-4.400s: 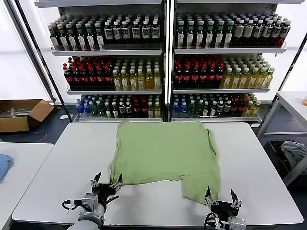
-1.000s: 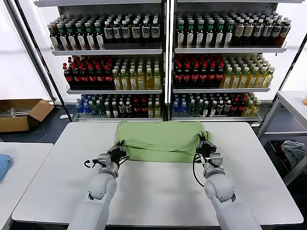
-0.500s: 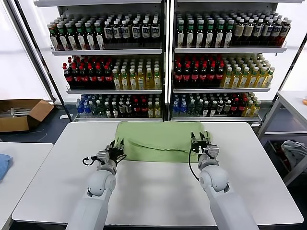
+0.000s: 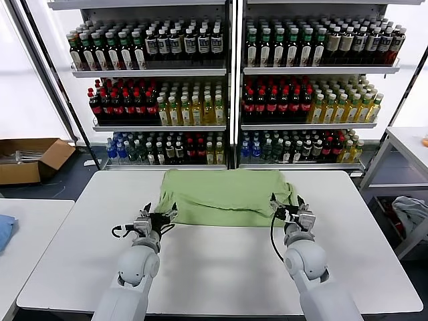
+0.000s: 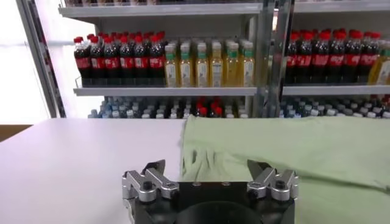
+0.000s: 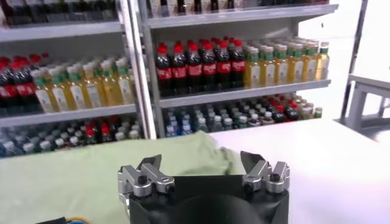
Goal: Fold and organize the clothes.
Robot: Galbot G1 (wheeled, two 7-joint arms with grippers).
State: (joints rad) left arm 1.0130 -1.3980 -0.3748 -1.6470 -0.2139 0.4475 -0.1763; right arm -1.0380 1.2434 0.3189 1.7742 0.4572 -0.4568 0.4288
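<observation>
Shirt (image 4: 224, 196) is folded into a wide band along the far edge of the table (image 4: 214, 267), roughly centred, plain green side up. Soft fabric, slightly rumpled; near fold edge runs about straight, a bunched lump sits at its right end. No chest graphic, buttons or collar visible from the head view.

Left gripper (image 4: 154, 217) sits just off the near-left corner of the fold, jaws spread wide, nothing between them. Left wrist view confirms it: both fingers (image 5: 149, 179) apart, cloth (image 5: 292, 158) lying flat on the table beyond them.

Right gripper (image 4: 289, 208) sits at the near-right corner of the fold, jaws wide too, holding nothing. In the right wrist view its fingers (image 6: 146, 176) stand apart with the green fabric (image 6: 91, 173) ahead.

Table is white, smooth, rounded corners. Behind it stand metal shelving racks (image 4: 231, 73) packed with bottles: dark cola-type with red caps, yellow and green drinks, small water bottles on the lowest tier. Labels too small to read, no brand legible.

Cardboard box (image 4: 30, 160) lies on the floor left of the table. Second white table at the left carries something blue (image 4: 5, 231). Another table at the right has bundled cloth (image 4: 411, 214) under it.
</observation>
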